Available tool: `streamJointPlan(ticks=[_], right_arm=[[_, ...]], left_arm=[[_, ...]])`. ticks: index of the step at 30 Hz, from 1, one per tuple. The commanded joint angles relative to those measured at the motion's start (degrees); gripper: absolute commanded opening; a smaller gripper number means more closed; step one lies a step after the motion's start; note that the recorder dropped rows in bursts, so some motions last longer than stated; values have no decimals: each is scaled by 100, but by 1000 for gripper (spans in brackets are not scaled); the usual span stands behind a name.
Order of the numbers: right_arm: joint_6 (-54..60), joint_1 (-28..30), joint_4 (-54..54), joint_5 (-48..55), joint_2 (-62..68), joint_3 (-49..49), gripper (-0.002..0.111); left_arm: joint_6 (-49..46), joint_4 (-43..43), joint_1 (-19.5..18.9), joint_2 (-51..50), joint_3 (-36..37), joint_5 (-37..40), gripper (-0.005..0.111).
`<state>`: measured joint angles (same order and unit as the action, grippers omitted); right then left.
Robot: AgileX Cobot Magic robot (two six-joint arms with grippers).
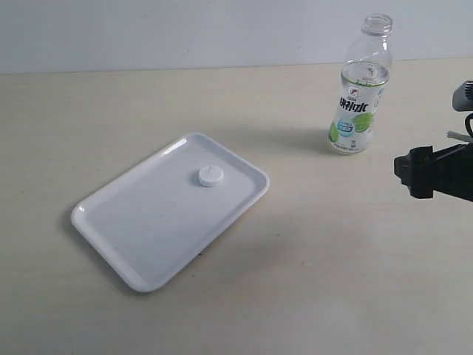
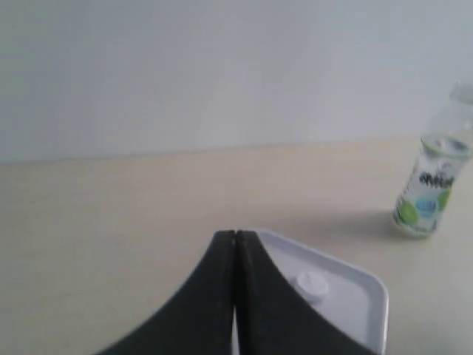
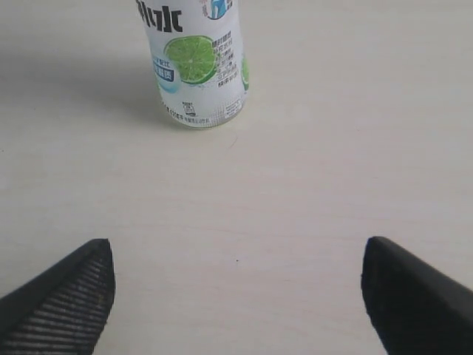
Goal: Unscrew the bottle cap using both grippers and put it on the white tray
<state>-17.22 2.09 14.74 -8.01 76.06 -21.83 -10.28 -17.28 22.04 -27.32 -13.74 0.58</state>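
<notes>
The white bottle cap (image 1: 211, 176) lies on the white tray (image 1: 140, 244), near its far corner; the left wrist view shows the bottle cap (image 2: 312, 284) and tray (image 2: 362, 296) too. The bottle (image 1: 361, 92) stands upright and uncapped at the back right, also seen as the bottle (image 2: 432, 185) and, from close by, the bottle (image 3: 196, 63). My left gripper (image 2: 235, 235) is shut on nothing, held short of the tray, and lies outside the exterior view. My right gripper (image 3: 238, 251) is open over bare table in front of the bottle; its arm shows as a black part (image 1: 432, 171) at the right edge.
The pale wooden table (image 1: 318, 266) runs back to a light wall (image 1: 185, 29). The tray lies at left of centre, the bottle at the back right, with bare tabletop between them and toward the front.
</notes>
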Motion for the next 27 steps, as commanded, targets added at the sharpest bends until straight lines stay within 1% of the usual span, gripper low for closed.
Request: streamJointPlan(ticks=[1,3,6,12,18,20,22,25,27], right_arm=[[1,-13,31,-74,-36,17,85],[1,-13,31,-74,-36,17,85],[1,-13,31,-74,-36,17,85],[1,-13,19,-45,-36,17,85],[1,-13,19,-45,-36,17,85],[1,-13,19,-45,-36,17,85],[1,-13,19,-45,-36,17,85],[1,-13,19,-45,-36,17,85],[1,-13,19,-45,-36,17,85]], left_arm=[[1,-93,-558,1206,464,68,0],[23,-141,-755,1551,614,68,0],[37,-153,-890,1849,741,82,0],[-11,-108,-890,1949,782,109,0],[40,216,-890,2065,932,123,0],[174,506,-890,2263,993,282,0],[471,1033,-944,2488,1060,467,0],[1122,1865,-1107,2695,1053,871,0],[1407,2152,-1210,2732,1053,1124,0]])
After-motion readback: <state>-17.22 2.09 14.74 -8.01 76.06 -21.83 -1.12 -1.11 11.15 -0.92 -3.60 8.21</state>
